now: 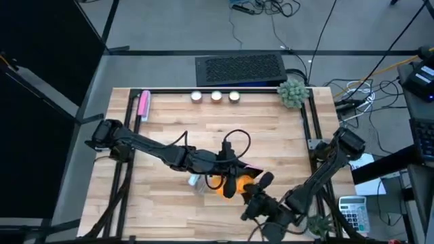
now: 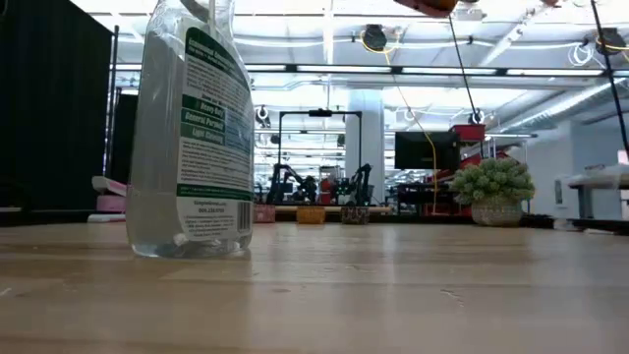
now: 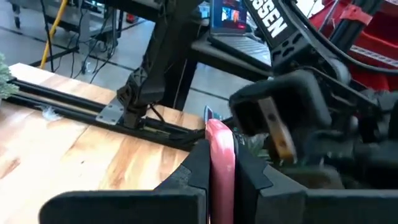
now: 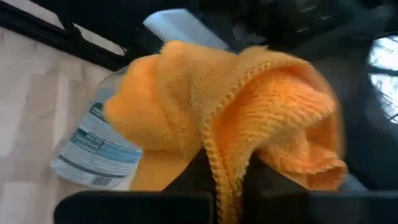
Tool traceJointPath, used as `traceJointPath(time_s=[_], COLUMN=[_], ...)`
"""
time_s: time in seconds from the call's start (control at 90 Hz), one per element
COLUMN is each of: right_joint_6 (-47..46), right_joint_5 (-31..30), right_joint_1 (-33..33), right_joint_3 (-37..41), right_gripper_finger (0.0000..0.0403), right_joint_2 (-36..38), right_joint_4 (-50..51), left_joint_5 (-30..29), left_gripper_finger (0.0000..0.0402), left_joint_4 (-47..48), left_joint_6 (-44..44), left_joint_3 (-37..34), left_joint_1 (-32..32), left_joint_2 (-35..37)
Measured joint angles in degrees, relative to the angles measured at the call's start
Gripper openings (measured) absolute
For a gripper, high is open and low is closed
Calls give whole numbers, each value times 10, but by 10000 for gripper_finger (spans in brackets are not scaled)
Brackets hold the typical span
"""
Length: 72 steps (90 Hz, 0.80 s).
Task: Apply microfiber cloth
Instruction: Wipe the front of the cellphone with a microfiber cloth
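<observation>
Both arms meet over the table's front-centre in the high view. I see the cloth (image 1: 229, 185) as a bright orange bunch between them, just right of the bottle (image 1: 196, 181). Left gripper (image 1: 234, 169) reaches in from the left, right gripper (image 1: 252, 193) from the lower right; can't read finger gaps from up here. Pink stick (image 1: 144, 104) lies at the far-left edge, three small lights (image 1: 215, 96) along the back, plant (image 1: 292, 93) at the far-right corner.

Low view: bottle (image 2: 192, 128) stands upright, close to cam, clear w/ green label. A sliver of orange cloth (image 2: 432, 6) shows at the very top, well above the wood. Plant (image 2: 493, 189) sits far back right.

Left wrist view: left fingers (image 3: 198, 168) are nearly closed, pinching a thin pink-edged flat item (image 3: 221, 162) edge-on; can't tell what it is. Right arm's black body (image 3: 298, 106) fills the space just beyond.

Right wrist view: cloth (image 4: 249, 118) fills most of the pic, fuzzy orange, folded and drooping, stitched hem showing. Right fingers (image 4: 193, 171) are closed tight on a fold of it. Bottle (image 4: 93, 152) shows behind the cloth, over the wood (image 4: 31, 93).
</observation>
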<state>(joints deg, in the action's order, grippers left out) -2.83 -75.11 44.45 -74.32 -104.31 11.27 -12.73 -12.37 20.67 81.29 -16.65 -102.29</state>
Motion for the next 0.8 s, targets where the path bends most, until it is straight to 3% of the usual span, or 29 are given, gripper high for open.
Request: traceJointPath(time_s=[0.144, 0.367, 0.444, 0.511, 0.8], right_joint_6=[-7, 4, 2, -15, -54], right_joint_5=[27, -106, -118, -107, 46], right_joint_1=[11, 58, 58, 47, 6], right_joint_3=[2, 2, 2, 2, 1], right_gripper_finger=[1, 0, 0, 0, 0], right_joint_2=[-17, 54, 77, 81, 9], right_joint_4=[20, 66, 70, 70, 89], left_joint_5=[5, 25, 26, 22, 27], left_gripper_finger=[11, 11, 11, 11, 11], left_joint_4=[-3, 0, -2, -2, 7], left_joint_6=[-4, 1, 1, 0, -7], left_joint_3=[0, 0, 0, 0, -1], left_joint_1=[-4, -4, -3, -3, -4], left_joint_2=[-1, 0, 1, 2, -1])
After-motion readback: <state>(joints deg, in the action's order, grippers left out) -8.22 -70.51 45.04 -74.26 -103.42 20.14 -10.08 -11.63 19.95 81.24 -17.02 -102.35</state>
